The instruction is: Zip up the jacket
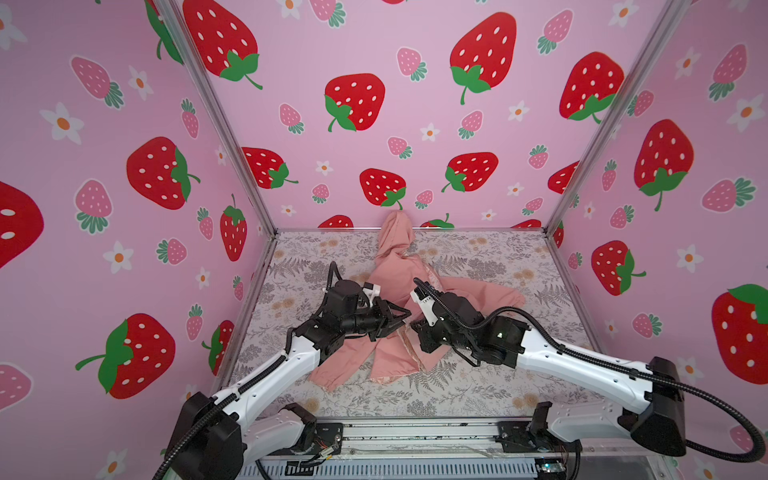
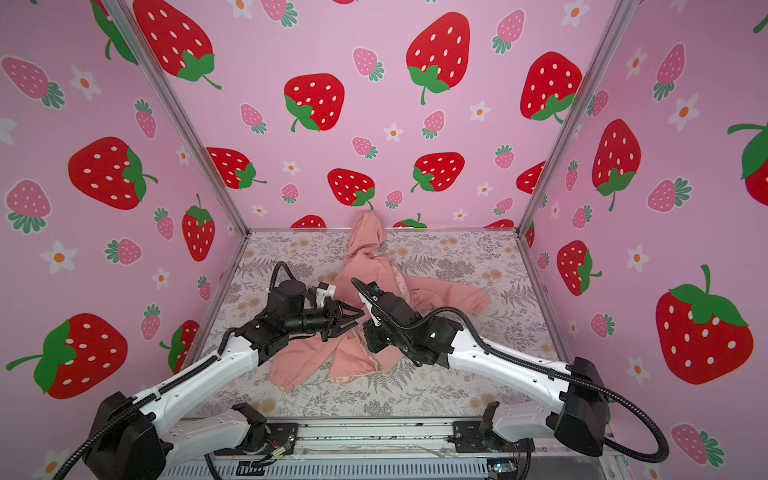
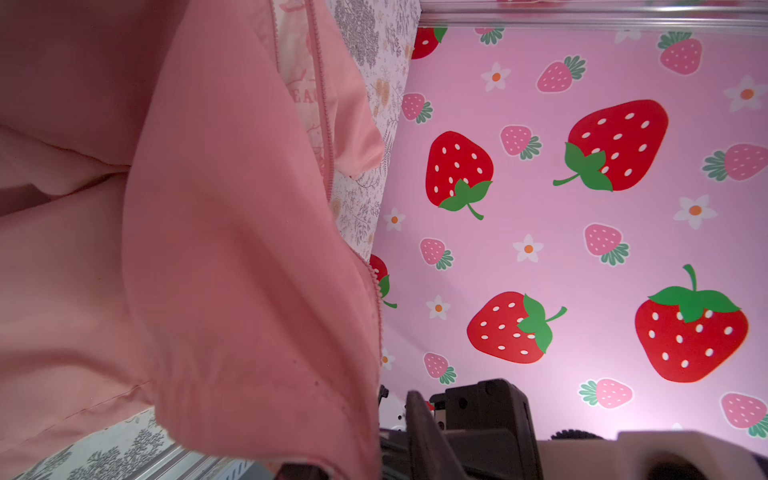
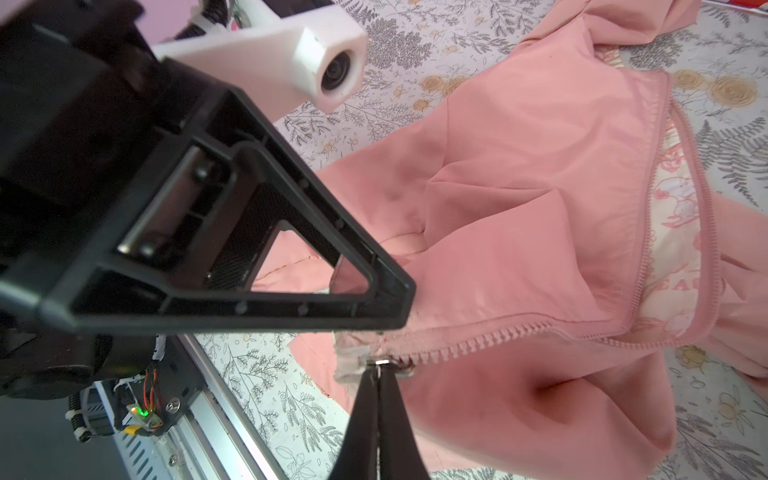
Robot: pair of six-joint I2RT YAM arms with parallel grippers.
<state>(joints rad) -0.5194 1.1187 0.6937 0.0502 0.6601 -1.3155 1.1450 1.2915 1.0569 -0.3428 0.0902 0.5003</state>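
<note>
Right gripper [image 4: 379,368] pinched tight on the metal zipper slider [image 4: 388,363] at the hem of the jacket [image 4: 519,166]

The jacket is spread rumpled across the middle of the floral tabletop [image 1: 478,386], with the hood [image 1: 397,232] propped at the tabletop's back edge. Above the slider the zipper teeth [image 4: 646,232] are split apart, cream printed lining [image 4: 673,249] shown between. Left gripper [image 1: 405,318] is held over the tabletop's middle too, just beside the slider; it's partly open, though whether it's still opening can't be told.
</note>
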